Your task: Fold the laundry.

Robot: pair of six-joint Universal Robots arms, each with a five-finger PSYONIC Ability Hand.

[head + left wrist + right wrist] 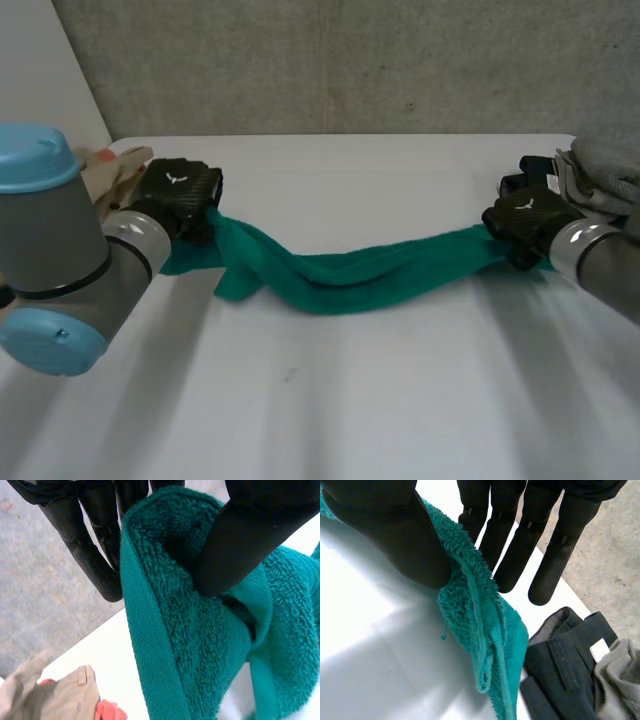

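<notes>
A teal-green terry-cloth towel (pixel 350 275) is strung between the two hands across the white table (pixel 330 410), twisted into a rope-like band rather than spread flat; its middle sags low toward the tabletop, and whether it touches there cannot be told. The left hand (pixel 185 195) has one end; in its wrist view the thumb (pixel 240 545) presses a hemmed edge of the towel against the fingers, so it is pinching the cloth, and a loose bunch hangs below that grip. The right hand (pixel 525 215) has the other end; in its wrist view the towel's frayed edge runs between the thumb (pixel 395 535) and the straight fingers, which also reads as a pinch. Beige garments (pixel 110 168) lie just beyond the left hand, with a red scrap (pixel 111 712) beside them; a grey cloth (pixel 605 165) and dark trousers (pixel 560 675) lie near the right hand. The step in hand looks like stretching the towel out before any fold is made; no fold is visible yet, so the task seems early. The next move probably calls for getting the cloth open and flat, perhaps by shaking or dragging it over the table, since each grip appears to hold gathered cloth, not a clean corner; a fold made now would likely come out lumpy.
</notes>
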